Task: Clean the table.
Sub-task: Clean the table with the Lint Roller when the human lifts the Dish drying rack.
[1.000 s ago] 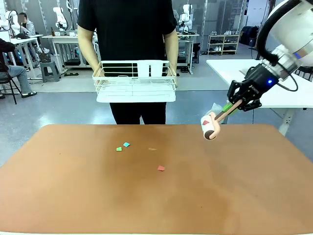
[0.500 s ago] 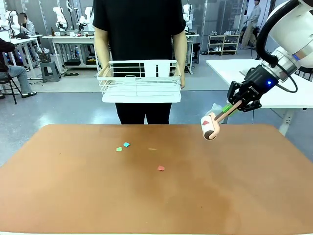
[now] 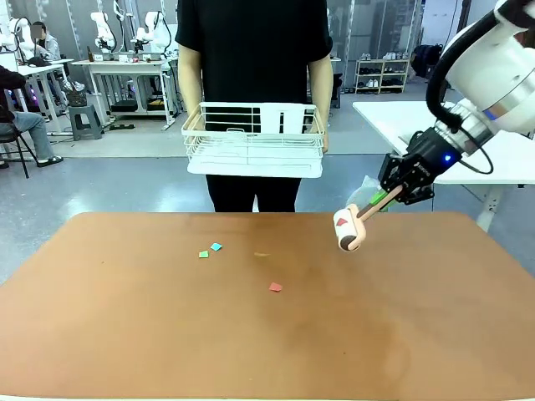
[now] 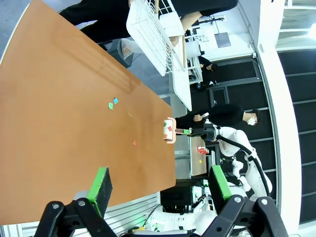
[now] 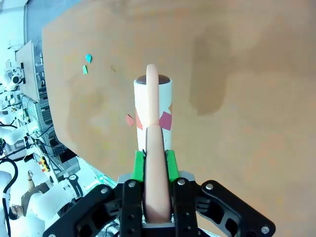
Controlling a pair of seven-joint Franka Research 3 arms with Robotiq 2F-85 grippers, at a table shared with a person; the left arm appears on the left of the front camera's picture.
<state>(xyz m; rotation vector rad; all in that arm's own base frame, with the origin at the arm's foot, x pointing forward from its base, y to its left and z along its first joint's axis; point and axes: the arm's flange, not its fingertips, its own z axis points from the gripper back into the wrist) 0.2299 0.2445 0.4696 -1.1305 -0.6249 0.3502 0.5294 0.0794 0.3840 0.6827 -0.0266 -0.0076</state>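
Note:
My right gripper (image 3: 394, 190) is shut on the pink handle of a lint roller (image 3: 349, 229), whose white roll hangs just above the far right part of the terracotta table (image 3: 167, 334). The right wrist view shows the roller (image 5: 153, 103) with red bits stuck on it, held between the green pads of that gripper (image 5: 155, 165). On the table lie a green scrap (image 3: 203, 254), a blue scrap (image 3: 216, 246) and a red scrap (image 3: 275, 286), all left of the roller. My left gripper (image 4: 160, 186) is open, high above the table's edge, with nothing between its fingers.
A person stands at the far side and holds a white wire basket (image 3: 255, 138) at waist height over the floor behind the table. A white-topped table (image 3: 401, 117) stands at the back right.
My right gripper has carried the roller a little left and down toward the table. The person has shifted to the right with the basket.

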